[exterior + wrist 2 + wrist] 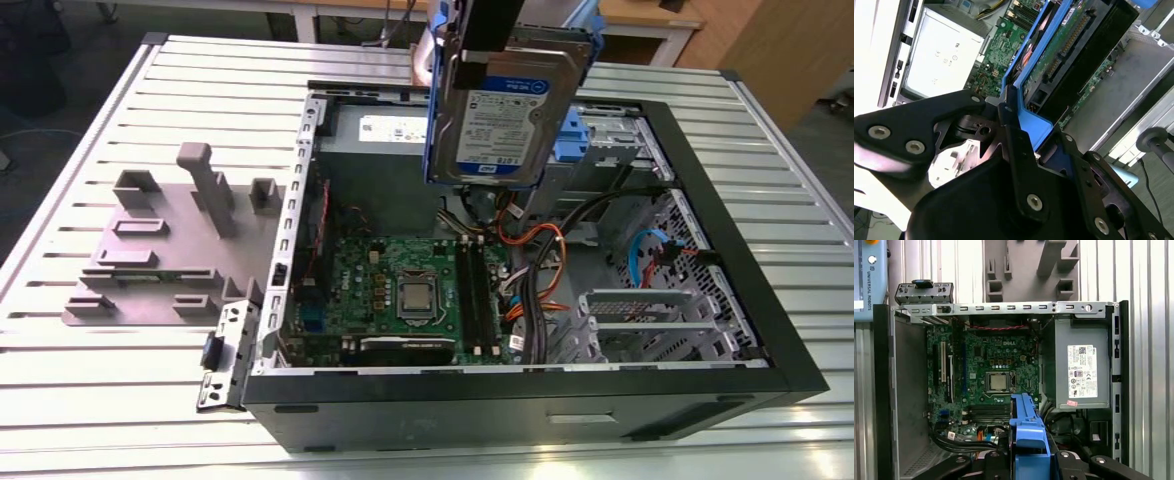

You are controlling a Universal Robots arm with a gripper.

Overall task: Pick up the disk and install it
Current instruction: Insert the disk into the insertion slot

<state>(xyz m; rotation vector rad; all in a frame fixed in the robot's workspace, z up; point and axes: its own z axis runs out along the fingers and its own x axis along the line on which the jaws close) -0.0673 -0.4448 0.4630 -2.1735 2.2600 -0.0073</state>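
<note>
The disk (505, 115) hangs upright above the far part of the open computer case (747, 330), its white-and-blue label facing the exterior camera and its blue carrier frame along the sides. My gripper (483, 35) is shut on the disk's top end. In the second wrist view the black fingers (1009, 135) clamp the blue frame, and the disk's green circuit-board side (1074, 45) faces away from the exterior camera. In the first wrist view the blue frame edge (1026, 432) sticks out from the gripper (1026, 462) over the motherboard.
The case lies on its side on a slatted metal table (120, 400). Inside are the motherboard (400, 290), a grey power-supply box (1081, 367), orange and blue cables (534, 250) and a metal drive cage (641, 320). A grey fixture plate (160, 250) lies at the exterior view's left.
</note>
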